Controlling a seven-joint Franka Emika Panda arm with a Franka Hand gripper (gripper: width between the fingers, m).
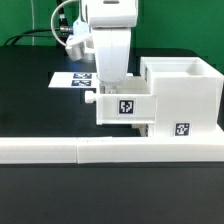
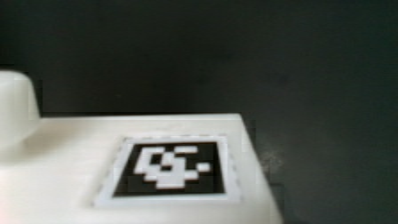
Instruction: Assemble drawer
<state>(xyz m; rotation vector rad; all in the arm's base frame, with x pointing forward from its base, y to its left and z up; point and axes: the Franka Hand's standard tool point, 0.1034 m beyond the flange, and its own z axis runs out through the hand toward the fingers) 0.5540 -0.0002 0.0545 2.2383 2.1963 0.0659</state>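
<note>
The large white housing [image 1: 182, 92] stands at the exterior view's right, with a tag [image 1: 182, 128] low on its front. A small white tray [image 1: 122, 107] with a tag on its side and a knob [image 1: 90, 98] sticks out of the housing's left side, raised above the table. My gripper [image 1: 112, 88] comes straight down onto this tray's top edge and appears shut on its wall; the white fingers blend with the tray. The wrist view shows a white tagged surface [image 2: 169, 165] close up and a rounded white part [image 2: 15, 105]. No fingers show there. A second tray is not visible.
A long low white border bar [image 1: 100, 150] runs along the front of the black table. The marker board [image 1: 72, 79] lies flat behind the arm. Cables hang by the arm's base at the back.
</note>
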